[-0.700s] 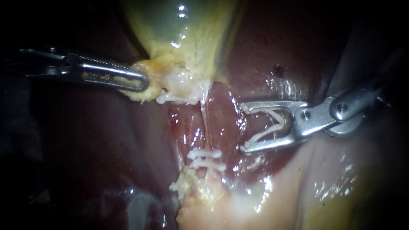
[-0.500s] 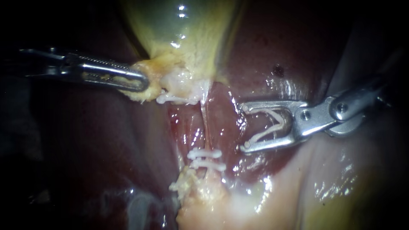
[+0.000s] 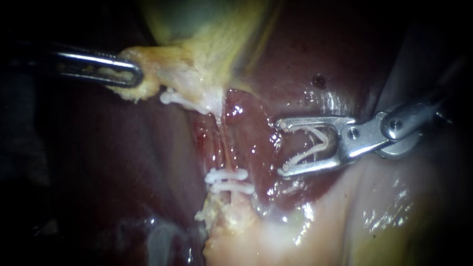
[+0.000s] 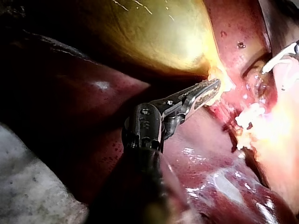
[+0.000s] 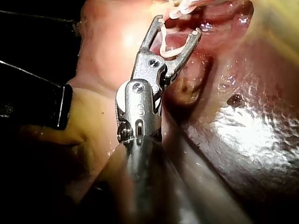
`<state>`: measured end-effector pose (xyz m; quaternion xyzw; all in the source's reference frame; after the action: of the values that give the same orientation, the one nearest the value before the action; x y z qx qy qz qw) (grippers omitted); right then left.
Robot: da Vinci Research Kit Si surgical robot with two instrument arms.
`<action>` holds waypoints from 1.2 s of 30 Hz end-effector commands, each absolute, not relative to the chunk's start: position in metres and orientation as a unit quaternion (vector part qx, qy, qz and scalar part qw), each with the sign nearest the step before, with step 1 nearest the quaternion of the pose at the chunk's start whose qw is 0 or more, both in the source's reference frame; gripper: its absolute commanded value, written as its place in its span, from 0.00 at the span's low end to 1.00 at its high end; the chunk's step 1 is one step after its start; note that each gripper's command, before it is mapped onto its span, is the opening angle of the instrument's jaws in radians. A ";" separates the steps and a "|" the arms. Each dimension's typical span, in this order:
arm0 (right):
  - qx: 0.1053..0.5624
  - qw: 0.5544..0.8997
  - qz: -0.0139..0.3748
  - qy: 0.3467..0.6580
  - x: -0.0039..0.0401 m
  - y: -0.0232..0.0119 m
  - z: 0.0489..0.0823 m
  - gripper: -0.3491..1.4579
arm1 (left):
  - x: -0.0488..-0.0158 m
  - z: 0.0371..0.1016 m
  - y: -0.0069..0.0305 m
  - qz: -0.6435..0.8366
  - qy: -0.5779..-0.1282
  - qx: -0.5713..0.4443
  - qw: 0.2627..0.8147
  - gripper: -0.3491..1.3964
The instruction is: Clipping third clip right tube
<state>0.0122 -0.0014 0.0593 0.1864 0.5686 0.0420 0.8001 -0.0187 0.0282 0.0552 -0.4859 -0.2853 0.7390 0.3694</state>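
Between the wide-spread jaws of my right instrument [image 3: 282, 148] sits an open clip [image 3: 311, 144], touching both. Ahead of their tips, still apart, runs the thin tube [image 3: 224, 148], with wet liver [image 3: 256, 143] between. Ahead of the lower jaw, two clips [image 3: 227, 181] cross that tube. Farther off, my left instrument [image 3: 133, 78] grips the gallbladder [image 3: 197, 64] edge, a third clip [image 3: 177, 98] just beside.
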 end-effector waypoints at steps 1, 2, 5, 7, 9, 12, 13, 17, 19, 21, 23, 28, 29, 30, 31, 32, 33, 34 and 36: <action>0.186 0.800 0.042 0.569 0.0122 -0.0014 0.0593 0.47 | -0.0188 0.0549 0.0281 0.739 -0.284 -0.487 0.370 0.00; 0.186 0.800 0.042 0.569 0.0123 -0.0014 0.0593 0.47 | -0.0189 0.0549 0.0280 0.739 -0.283 -0.487 0.370 0.00; 0.186 0.800 0.043 0.569 0.0125 -0.0015 0.0593 0.47 | -0.0189 0.0550 0.0279 0.739 -0.283 -0.487 0.370 0.00; 0.186 0.800 0.043 0.568 0.0128 -0.0015 0.0592 0.47 | -0.0188 0.0551 0.0279 0.739 -0.283 -0.487 0.370 0.00; 0.189 0.800 0.049 0.567 0.0132 -0.0015 0.0591 0.47 | -0.0188 0.0551 0.0279 0.739 -0.283 -0.487 0.370 0.00; 0.207 0.799 0.080 0.559 0.0142 -0.0014 0.0592 0.47 | -0.0188 0.0552 0.0279 0.739 -0.283 -0.487 0.370 0.00; 0.212 0.798 0.091 0.556 0.0147 -0.0013 0.0593 0.47 | -0.0188 0.0552 0.0279 0.739 -0.283 -0.487 0.370 0.00; 0.223 0.797 0.118 0.549 0.0165 -0.0008 0.0598 0.47 | -0.0189 0.0552 0.0279 0.739 -0.282 -0.487 0.370 0.00; 0.222 0.797 0.123 0.548 0.0176 -0.0004 0.0603 0.47 | -0.0189 0.0552 0.0279 0.739 -0.282 -0.487 0.370 0.00; 0.225 0.797 0.133 0.545 0.0183 -0.0002 0.0607 0.47 | -0.0189 0.0552 0.0278 0.739 -0.282 -0.487 0.370 0.00; 0.224 0.797 0.137 0.544 0.0191 -0.0001 0.0614 0.47 | -0.0189 0.0552 0.0278 0.739 -0.282 -0.487 0.370 0.00; 0.235 0.794 0.165 0.536 0.0206 -0.0002 0.0633 0.47 | -0.0190 0.0552 0.0277 0.740 -0.282 -0.487 0.370 0.00; 0.235 0.794 0.167 0.535 0.0208 -0.0003 0.0637 0.47 | -0.0190 0.0552 0.0277 0.740 -0.281 -0.487 0.370 0.00; 0.238 0.793 0.171 0.534 0.0211 -0.0003 0.0640 0.47 | -0.0191 0.0553 0.0277 0.740 -0.281 -0.487 0.370 0.00; 0.244 0.791 0.177 0.533 0.0214 -0.0004 0.0644 0.47 | -0.0191 0.0553 0.0277 0.740 -0.281 -0.487 0.370 0.00; 0.245 0.790 0.179 0.532 0.0216 -0.0005 0.0647 0.47 | -0.0191 0.0553 0.0277 0.740 -0.281 -0.487 0.370 0.00; 0.249 0.789 0.183 0.531 0.0219 -0.0005 0.0649 0.47 | -0.0191 0.0553 0.0276 0.740 -0.281 -0.487 0.370 0.00; 0.253 0.787 0.187 0.530 0.0222 -0.0006 0.0651 0.47 | -0.0191 0.0553 0.0276 0.740 -0.281 -0.487 0.370 0.00; 0.259 0.783 0.193 0.531 0.0228 -0.0006 0.0655 0.47 | -0.0191 0.0553 0.0276 0.740 -0.281 -0.487 0.370 0.00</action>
<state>0.0231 -0.0006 0.0656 0.2618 0.5323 0.1946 0.7812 -0.0191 0.0276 0.0553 -0.4867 -0.2809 0.7397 0.3702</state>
